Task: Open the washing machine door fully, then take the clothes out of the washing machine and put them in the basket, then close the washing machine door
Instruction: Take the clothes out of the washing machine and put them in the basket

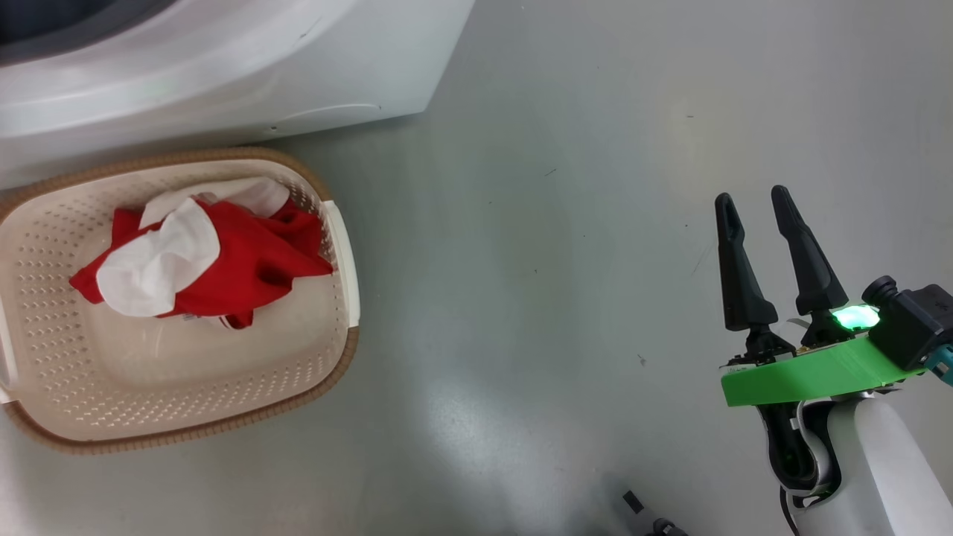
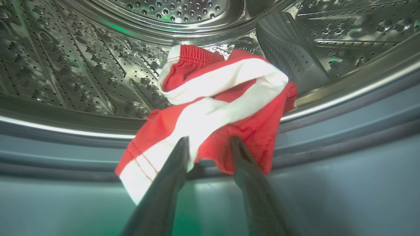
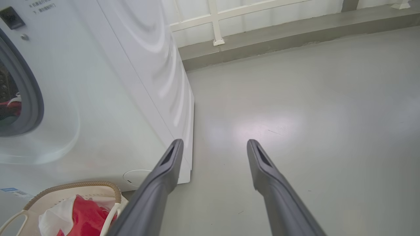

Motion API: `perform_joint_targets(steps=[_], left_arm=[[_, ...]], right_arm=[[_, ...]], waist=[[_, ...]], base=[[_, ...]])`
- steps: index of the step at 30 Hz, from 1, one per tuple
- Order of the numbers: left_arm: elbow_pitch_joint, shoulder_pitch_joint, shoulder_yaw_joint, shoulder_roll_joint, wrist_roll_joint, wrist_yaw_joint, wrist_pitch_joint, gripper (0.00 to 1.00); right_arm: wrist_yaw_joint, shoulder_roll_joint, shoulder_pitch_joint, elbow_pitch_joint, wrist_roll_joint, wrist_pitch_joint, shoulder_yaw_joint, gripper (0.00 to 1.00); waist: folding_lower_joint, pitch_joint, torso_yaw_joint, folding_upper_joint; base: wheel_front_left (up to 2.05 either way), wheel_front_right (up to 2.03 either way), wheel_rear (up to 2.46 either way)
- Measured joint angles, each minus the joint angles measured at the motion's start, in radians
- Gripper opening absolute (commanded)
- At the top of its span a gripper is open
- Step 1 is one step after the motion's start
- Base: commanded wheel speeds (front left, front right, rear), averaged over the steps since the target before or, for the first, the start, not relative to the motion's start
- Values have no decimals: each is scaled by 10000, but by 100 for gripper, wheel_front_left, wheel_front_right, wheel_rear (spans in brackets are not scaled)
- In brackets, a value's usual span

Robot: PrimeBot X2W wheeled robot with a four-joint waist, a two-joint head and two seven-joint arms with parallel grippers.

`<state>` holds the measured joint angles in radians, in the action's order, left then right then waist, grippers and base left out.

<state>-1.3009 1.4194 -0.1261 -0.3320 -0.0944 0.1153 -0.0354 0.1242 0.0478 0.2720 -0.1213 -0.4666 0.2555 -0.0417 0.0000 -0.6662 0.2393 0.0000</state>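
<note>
The left gripper (image 2: 209, 147) is poking inside the washing machine (image 1: 223, 74). Its fingers are sitting partly apart on each side of a red and white piece (image 2: 223, 98) - I cannot tell if they are pinching it. That piece is hanging over the drum (image 2: 65, 65) lip, at 12 o'clock from the fingers. If they are catching only a thin edge, the cloth could slip out or snag on the grey ring (image 2: 344, 131).

In the head view, the right gripper (image 1: 752, 195) is waiting wide open at 4 o'clock, holding nothing. The basket (image 1: 223, 155) is sitting at 9 o'clock.

Counting: one machine, one basket, two grippers, one piece in the drum, one red and white bundle (image 1: 246, 260) in the basket.
</note>
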Motion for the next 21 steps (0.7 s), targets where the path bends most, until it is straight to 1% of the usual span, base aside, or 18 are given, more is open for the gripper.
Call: perform_joint_targets(steps=[1,2,3,7,10,12,13,14,15,16,18,21], left_arm=[[-4,0,-13,0,8,2,2,24],[-6,0,-27,0,8,10,2,5],[-8,0,-44,0,8,19,0,0],[-19,0,-94,15,61,77,-79,0],[-25,0,-104,90,228,75,-422,0],[-17,-2,-40,247,437,75,-819,0],[-17,-2,-40,247,437,75,-819,0],[15,-23,10,456,593,69,-1273,0],[42,-35,77,564,704,59,-1490,0],[42,-35,77,564,704,59,-1490,0],[230,-211,364,784,1172,-23,-1954,0],[487,-505,585,888,1413,-40,-2102,0]], right_arm=[[0,-2,0,2,0,0,0,100],[0,-2,0,8,0,0,0,100],[0,-2,0,13,0,0,0,100],[0,-2,0,17,0,0,10,100],[0,-2,0,17,0,0,42,100],[0,-2,-1,15,0,0,109,100],[0,-2,-1,15,0,0,109,100],[0,-6,-3,12,2,0,203,100],[0,-4,-3,4,2,0,251,100],[0,-4,-3,4,2,0,251,100],[0,-4,-9,-15,15,0,297,100],[0,-6,-18,-21,19,0,316,100]], waist=[[0,2,-4,0],[0,6,-9,0],[0,11,-14,0],[0,37,-46,0],[0,72,-94,0],[0,116,-149,0],[0,116,-149,0],[0,191,-219,0],[0,237,-255,0],[0,237,-255,0],[0,405,-374,0],[0,536,-459,0]], base=[[0,0,0],[0,0,0],[0,0,0],[0,0,0],[0,0,0],[0,0,0],[0,0,0],[0,0,0],[0,0,0],[0,0,0],[0,0,0],[0,0,0]])
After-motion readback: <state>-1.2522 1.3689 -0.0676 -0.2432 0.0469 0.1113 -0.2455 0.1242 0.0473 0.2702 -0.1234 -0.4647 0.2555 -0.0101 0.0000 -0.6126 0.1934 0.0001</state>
